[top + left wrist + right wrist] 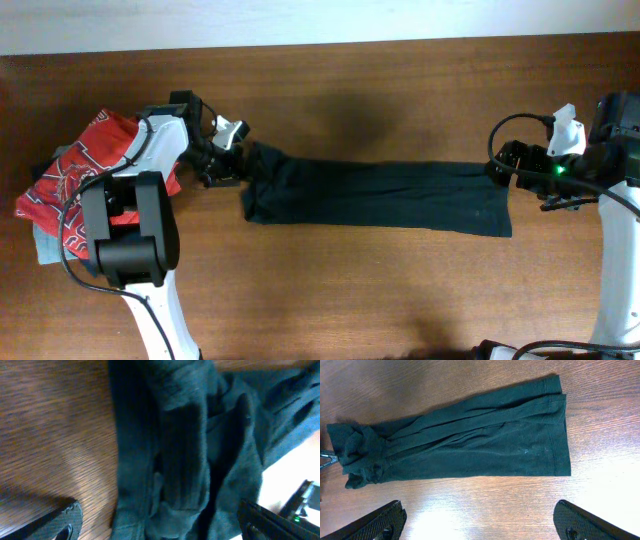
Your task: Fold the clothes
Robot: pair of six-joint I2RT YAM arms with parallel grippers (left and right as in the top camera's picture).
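We look down from overhead on the brown wooden table (340, 290), left wrist close on the bunched end of the dark navy-black fabric garment (185, 460), right wrist farther back, whole garment shared with overhead

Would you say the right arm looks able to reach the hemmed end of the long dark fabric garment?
Probably yes: the right gripper hangs open above the dark garment, with only clear air between.

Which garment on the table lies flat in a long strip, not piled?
The plain dark navy-black fabric garment, stretched out at centre; the red shirt with white lettering lies crumpled in a heap at the left.
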